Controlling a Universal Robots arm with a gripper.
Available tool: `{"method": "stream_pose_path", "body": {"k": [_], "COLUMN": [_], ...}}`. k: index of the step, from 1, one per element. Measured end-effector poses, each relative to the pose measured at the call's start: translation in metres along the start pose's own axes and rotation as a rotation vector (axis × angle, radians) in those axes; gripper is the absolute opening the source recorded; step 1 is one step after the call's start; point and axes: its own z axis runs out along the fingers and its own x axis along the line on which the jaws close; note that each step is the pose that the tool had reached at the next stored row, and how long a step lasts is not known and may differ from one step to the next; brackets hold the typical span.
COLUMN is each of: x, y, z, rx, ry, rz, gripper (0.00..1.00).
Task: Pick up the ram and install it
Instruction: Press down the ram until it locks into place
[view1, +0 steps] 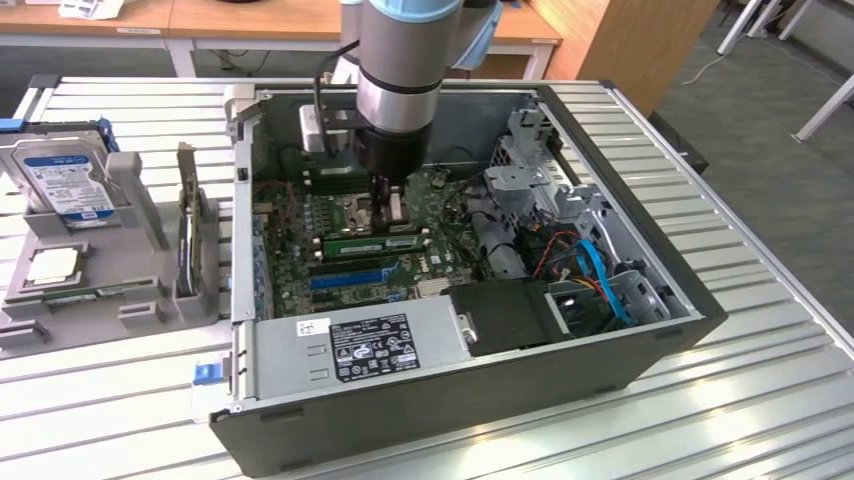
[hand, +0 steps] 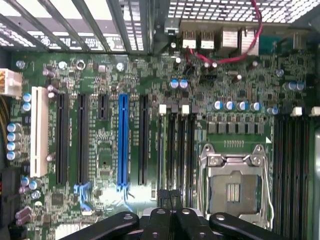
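The black fingers (hand: 170, 210) of the arm's gripper (view1: 395, 208) are drawn fully together, their tips meeting. In the wrist view they sit at the near end of a row of black memory slots (hand: 180, 145). In the exterior view the ram (view1: 378, 243), a long narrow green circuit-board stick, lies just below the fingertips, seated across the green motherboard (hand: 100, 165) and stretching to either side of them. Beside the fingers is the open silver processor socket (hand: 235, 190) with its metal frame, and on the other side stand the long blue expansion slot (hand: 123, 140) and a white slot (hand: 39, 132).

All this sits inside the open black computer case (view1: 467, 420), whose grey power supply with a black label (view1: 367, 345) lies nearer the camera than the fingers, with blue cables (view1: 607, 285) off to the exterior view's right. Well away from the fingers, toward the exterior view's left, a grey holder (view1: 134, 300) on the ribbed metal desk (view1: 747, 400) carries a silver hard drive with a blue-white label (view1: 60, 180) and a square silver processor chip (view1: 54, 265).
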Motion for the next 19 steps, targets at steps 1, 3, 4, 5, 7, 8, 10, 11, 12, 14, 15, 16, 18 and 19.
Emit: {"method": "stream_pose_path", "body": {"k": [1,3,4,5,7,8,10,11,12,14,15,16,18,19], "x": [0.0,0.0,0.0,0.0,0.0,0.0,0.0,0.0,0.0,0.0,0.0,0.0,0.0,0.0], "y": [0.0018,0.0054,0.0072,0.0089,0.0122,0.014,0.0173,0.0188,0.0204,0.0229,0.0236,0.0238,0.0238,0.0238], "z": [0.0,0.0001,0.0001,0.0001,0.0001,0.0001,0.0002,0.0002,0.0002,0.0002,0.0002,0.0003,0.0003,0.0002], "rx": [0.0005,0.0016,0.0021,0.0026,0.0035,0.004,0.0049,0.0053,0.0057,0.0063,0.0064,0.0064,0.0064,0.0064], "ry": [0.0,0.0,0.0,-0.0001,-0.0001,-0.0001,-0.0001,-0.0001,-0.0001,-0.0001,-0.0001,-0.0001,-0.0001,-0.0001], "rz": [0.0,0.0,0.0,0.0,0.0,0.0,0.0,0.0,0.0,0.0,0.0,0.0,0.0,0.0], "gripper": [0.1,0.1,0.1,0.1,0.1,0.1,0.1,0.1,0.1,0.1,0.1,0.1,0.1,0.1]}}
